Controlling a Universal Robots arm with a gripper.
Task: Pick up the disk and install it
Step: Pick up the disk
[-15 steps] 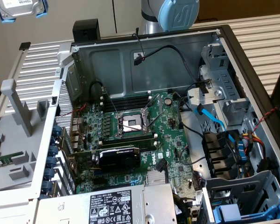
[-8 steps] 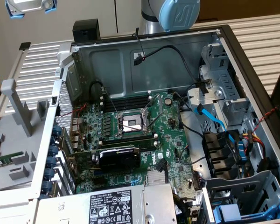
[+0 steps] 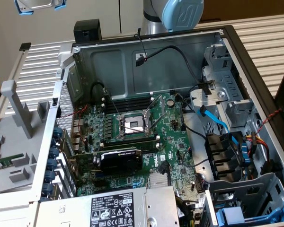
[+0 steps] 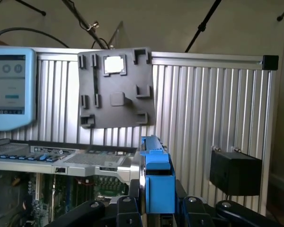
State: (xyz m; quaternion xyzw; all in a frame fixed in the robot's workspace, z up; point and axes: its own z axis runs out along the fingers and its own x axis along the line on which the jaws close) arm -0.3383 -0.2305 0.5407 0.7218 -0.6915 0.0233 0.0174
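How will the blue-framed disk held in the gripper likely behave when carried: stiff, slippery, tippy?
The disk looks rigid: it has a straight metal edge and a moulded blue frame. Standing on edge in the gripper, it could pivot if bumped. The smooth plastic may slip somewhat.

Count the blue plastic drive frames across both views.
2. One, clipped around the disk, stands on edge in the gripper in the wrist view. The other, a blue tray, sits in the computer case at the exterior view's lower right. More may be hidden.
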